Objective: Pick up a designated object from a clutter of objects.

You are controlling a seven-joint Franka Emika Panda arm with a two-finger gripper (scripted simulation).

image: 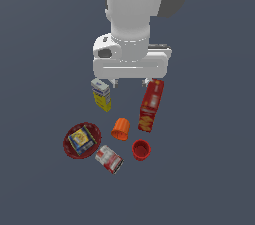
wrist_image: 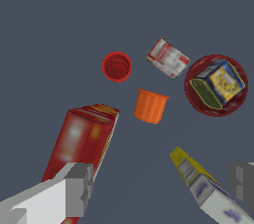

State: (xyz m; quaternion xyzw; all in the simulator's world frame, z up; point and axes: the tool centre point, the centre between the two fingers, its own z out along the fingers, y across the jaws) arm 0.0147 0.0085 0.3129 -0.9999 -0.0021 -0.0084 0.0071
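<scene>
Hand (wrist_image: 158, 188), fingers spread and empty, should clear the orange cup (wrist_image: 150, 106), then straddle the can (wrist_image: 168, 58) lying at the cup's one o'clock.

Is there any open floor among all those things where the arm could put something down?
Yes: the wide bare surface all round the group is free. Inside it is crowded: the orange cup sits in the middle, ringed by the tall red box, red cup, red-white can, dark red bowl and yellow-white-blue carton, leaving only narrow gaps.

A plain dark grey-blue floor (image: 209, 169) fills the scene.
</scene>
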